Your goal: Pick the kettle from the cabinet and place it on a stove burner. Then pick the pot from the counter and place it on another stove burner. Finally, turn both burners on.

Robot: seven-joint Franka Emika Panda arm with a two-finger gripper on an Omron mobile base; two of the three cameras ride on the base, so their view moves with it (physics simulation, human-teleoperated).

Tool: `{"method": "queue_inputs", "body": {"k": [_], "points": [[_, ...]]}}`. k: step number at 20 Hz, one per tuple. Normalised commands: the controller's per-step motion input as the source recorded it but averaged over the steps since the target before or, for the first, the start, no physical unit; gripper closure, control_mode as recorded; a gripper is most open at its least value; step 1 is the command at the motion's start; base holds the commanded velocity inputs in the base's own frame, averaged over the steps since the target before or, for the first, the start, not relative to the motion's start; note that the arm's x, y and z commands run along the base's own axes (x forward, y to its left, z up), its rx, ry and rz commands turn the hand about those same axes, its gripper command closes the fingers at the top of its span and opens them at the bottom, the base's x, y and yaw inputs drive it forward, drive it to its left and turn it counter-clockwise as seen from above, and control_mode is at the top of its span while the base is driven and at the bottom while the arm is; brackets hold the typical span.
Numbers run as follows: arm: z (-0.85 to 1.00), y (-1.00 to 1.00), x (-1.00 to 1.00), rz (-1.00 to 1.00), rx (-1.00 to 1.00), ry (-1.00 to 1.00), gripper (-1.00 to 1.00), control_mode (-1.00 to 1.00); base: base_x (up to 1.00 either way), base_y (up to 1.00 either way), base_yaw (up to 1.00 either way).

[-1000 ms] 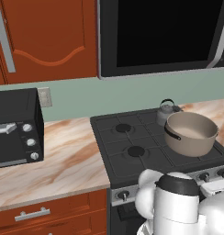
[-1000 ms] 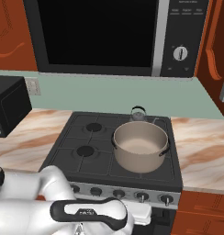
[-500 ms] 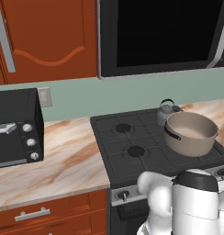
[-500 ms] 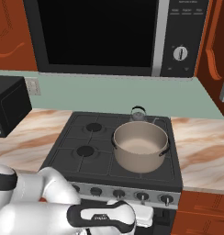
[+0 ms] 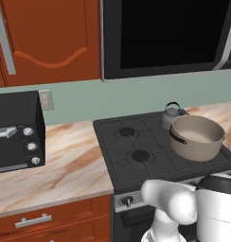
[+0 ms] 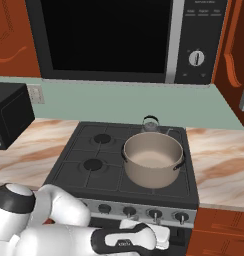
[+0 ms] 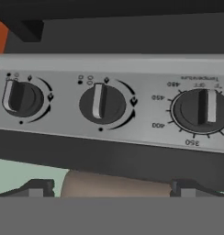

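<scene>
Since a second ago, arm sunk lower at the stove's front edge; pot [image 6: 153,159] and kettle [image 6: 150,123] unmoved on right-hand burners. Hand [image 6: 161,236] released, facing knobs [image 7: 102,103], seen close in hand view.

- My left base camera looked forward and down from behind the arm's left over the cooktop [image 5: 150,151].
- My right one shared that cooktop [image 6: 119,160] from the other side.
- My hand camera sat close, facing the knobs [image 7: 102,103], apparently upside down.
</scene>
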Motion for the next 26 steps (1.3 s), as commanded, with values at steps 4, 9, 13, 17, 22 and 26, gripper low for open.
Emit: {"method": "queue_inputs", "body": {"k": [4, 9, 13, 17, 22, 26], "points": [[-0.10, -0.01, 0.13, 0.00, 0.02, -0.01, -1.00, -1.00, 0.00, 0.00, 0.00], [-0.09, 0.00, 0.17, 0.00, 0.02, -0.01, -1.00, -1.00, 0.00, 0.00, 0.00], [-0.20, -0.05, 0.17, 0.00, 0.03, -0.01, -1.00, -1.00, 0.00, 0.00, 0.00], [-0.19, -0.10, 0.13, 0.00, 0.04, -0.02, -1.00, -1.00, 0.00, 0.00, 0.00], [-0.19, -0.12, 0.14, 0.00, 0.04, -0.03, -1.00, -1.00, 0.00, 0.00, 0.00], [-0.19, -0.10, 0.14, 0.00, 0.04, -0.03, -1.00, -1.00, 0.00, 0.00, 0.00]]}}
